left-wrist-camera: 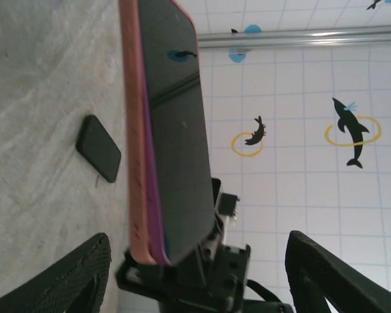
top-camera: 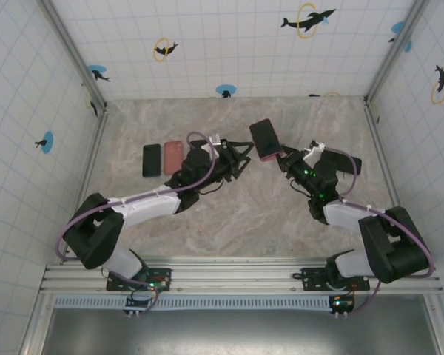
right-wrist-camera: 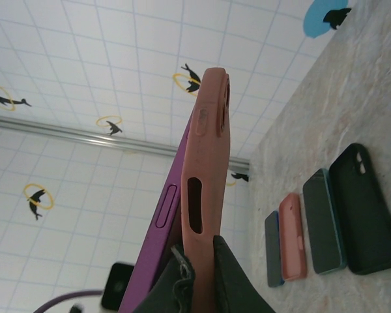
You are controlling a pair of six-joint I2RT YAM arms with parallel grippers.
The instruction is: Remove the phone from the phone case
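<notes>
Jutting from right end effector (top-camera: pixel 283 157): phone (top-camera: pixel 265 138)

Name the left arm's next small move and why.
Probably ease the open left gripper forward onto the free end of the phone: the right gripper clamps the pink case in the air, and the phone sits inside it.

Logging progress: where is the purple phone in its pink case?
Top view, centre: purple phone held up by right gripper, with the open left gripper on its left.
</notes>
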